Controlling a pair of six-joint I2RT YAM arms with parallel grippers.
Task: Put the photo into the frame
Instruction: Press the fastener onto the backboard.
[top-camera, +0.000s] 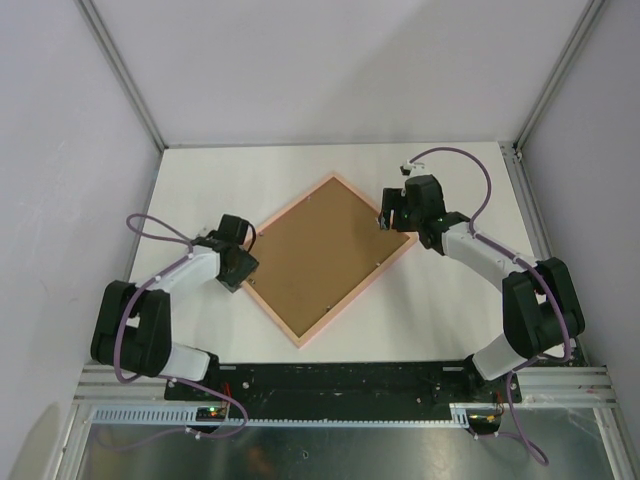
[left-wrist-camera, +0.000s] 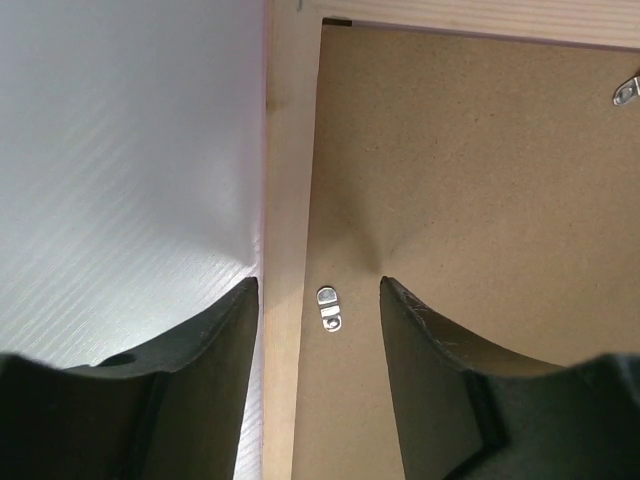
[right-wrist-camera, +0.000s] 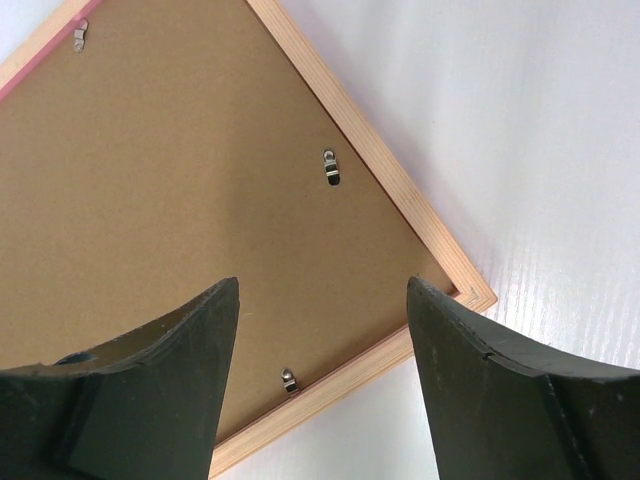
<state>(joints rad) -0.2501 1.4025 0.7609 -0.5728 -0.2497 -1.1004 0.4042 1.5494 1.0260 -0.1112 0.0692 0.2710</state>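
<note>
Left wrist view: your left gripper (left-wrist-camera: 318, 288) stood wide, one finger outside the frame (left-wrist-camera: 285, 180) rail, the other over the backing board (left-wrist-camera: 480, 200), turn clip (left-wrist-camera: 328, 308) betw. them. Rail ran straight ahead. Right gripper (right-wrist-camera: 322, 290) was wide too, w/ a clip further ahead. Photo not seen.

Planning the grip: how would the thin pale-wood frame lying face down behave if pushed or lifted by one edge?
The thin pale-wood frame looks rigid and light, so it probably slides across the smooth white table rather than flexing. The brown backing board likely lifts with it, since small metal clips overlap it.
</note>
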